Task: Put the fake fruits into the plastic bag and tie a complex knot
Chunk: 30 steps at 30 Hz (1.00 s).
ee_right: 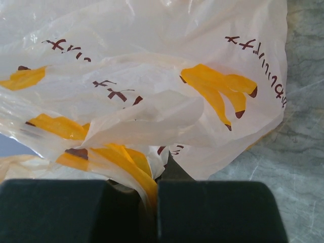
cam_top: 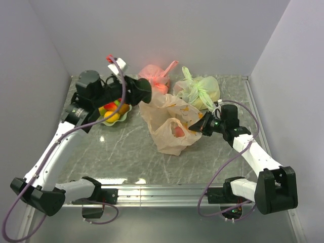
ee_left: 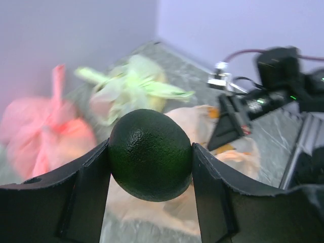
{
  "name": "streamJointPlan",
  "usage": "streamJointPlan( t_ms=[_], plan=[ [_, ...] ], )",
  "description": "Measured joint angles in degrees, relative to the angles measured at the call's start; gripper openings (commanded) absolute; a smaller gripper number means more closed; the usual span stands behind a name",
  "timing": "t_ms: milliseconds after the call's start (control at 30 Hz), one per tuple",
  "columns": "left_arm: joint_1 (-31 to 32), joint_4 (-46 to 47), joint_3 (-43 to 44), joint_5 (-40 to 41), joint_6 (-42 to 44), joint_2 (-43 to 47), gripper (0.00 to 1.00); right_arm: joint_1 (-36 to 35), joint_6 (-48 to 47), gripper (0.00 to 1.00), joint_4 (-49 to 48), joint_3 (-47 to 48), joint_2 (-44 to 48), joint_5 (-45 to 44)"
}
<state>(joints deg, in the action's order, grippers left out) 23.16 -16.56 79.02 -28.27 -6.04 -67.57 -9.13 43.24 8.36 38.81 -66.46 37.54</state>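
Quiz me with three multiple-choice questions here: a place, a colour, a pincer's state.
1. The dish lies on which side of the plastic bag? A the left arm's side; B the right arm's side; C inside it.
2. The fruit in the left pincer is: A red; B dark green; C yellow.
3. The right pincer is: A open; B shut on a fruit; C shut on the plastic bag.
Key: 1A, top view shows the dish by the left arm; 2B, left wrist view shows it; 3C, it pinches the film.
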Motion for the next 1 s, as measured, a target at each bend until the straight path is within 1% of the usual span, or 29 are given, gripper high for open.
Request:
streamJointPlan(
  t_ms=[100, 167, 200, 233, 467, 567, 667, 833, 933, 1000],
  plan=[
    [5.7, 4.1, -0.7, -2.1, 3.9, -1.9, 0.25, 0.0, 0.5, 0.0, 0.0, 0.4, -0.4, 0.5],
    [8.9, 5.4, -0.7, -3.1, 6.8, -4.5, 0.23, 0.0, 0.6, 0.0, 0.0, 0.6, -0.4, 0.9],
    [10.5, 5.8, -0.9, -3.7, 8.6, -5.9, 0.2, 0.0, 0.7, 0.0, -0.1, 0.6, -0.4, 1.1],
    [11.7, 5.8, -1.0, -4.3, 10.2, -7.1, 0.19, 0.0, 0.7, 0.0, 0.0, 0.7, -0.5, 1.2],
    [16.3, 6.1, -0.9, -5.8, 18.9, -12.7, 0.13, 0.0, 0.3, 0.0, 0.3, 1.4, -1.3, 2.1],
    [16.6, 6.9, -0.9, -4.8, 21.9, -15.9, 0.13, 0.0, -0.3, 0.0, 0.3, 1.7, -1.9, 2.7],
    [16.5, 8.1, -1.1, -2.8, 25.0, -21.3, 0.13, 0.0, -1.3, 0.0, 0.7, 1.8, -2.5, 3.3],
    [15.0, 9.1, -2.2, -2.4, 26.1, -28.1, 0.14, -0.1, -4.3, 0.0, 3.0, 3.4, -3.7, 4.1],
    [13.1, 9.7, -1.5, -3.0, 25.8, -31.5, 0.17, -0.8, -6.5, 0.0, 4.0, 4.3, -4.6, 4.1],
    [12.1, 9.3, 0.1, -3.8, 25.6, -33.7, 0.3, -1.0, -7.5, 0.0, 4.6, 4.5, -5.2, 4.1]
  ],
)
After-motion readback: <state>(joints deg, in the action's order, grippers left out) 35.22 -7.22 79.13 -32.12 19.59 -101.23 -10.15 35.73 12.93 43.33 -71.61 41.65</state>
